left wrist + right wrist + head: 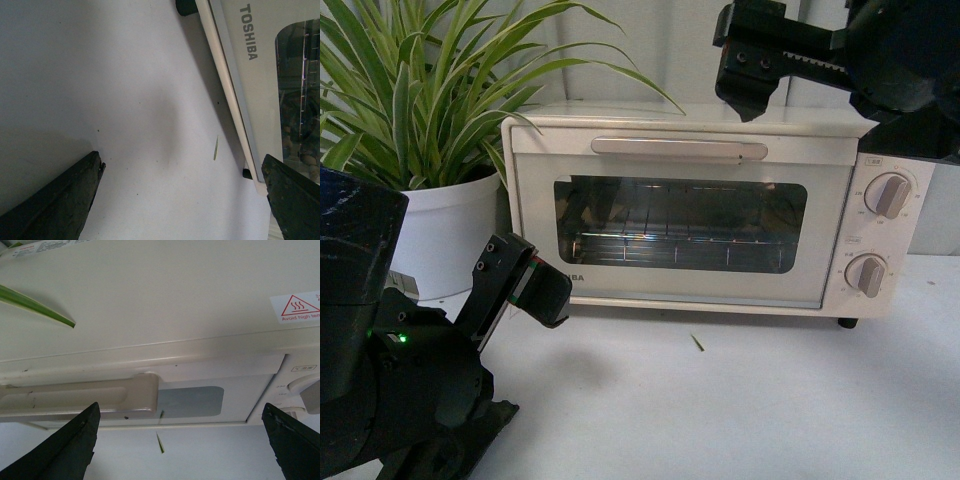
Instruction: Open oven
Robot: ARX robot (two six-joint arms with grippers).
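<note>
Oven (700, 220), door shut, is sitting on the white counter (720, 400), left claw (181, 162) idling low and spread near its TOSHIBA lettering (249, 32), right claw (180, 407) hovering spread and empty above the bar handle (680, 148), apparently lining up to pull, near a sticker (300, 307) reading "Avoid high tem…".

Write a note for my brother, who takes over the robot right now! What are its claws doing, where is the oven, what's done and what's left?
Left gripper: open, empty, low over the table by the oven's lower left corner.
Right gripper: open, empty, above the oven's top, over the right end of the handle, not touching it.
Oven: on the table, facing the robot, door shut.
Done: nothing on the door so far.
Left: probably lower the right gripper onto the handle, close on it and pull the door open.
</note>
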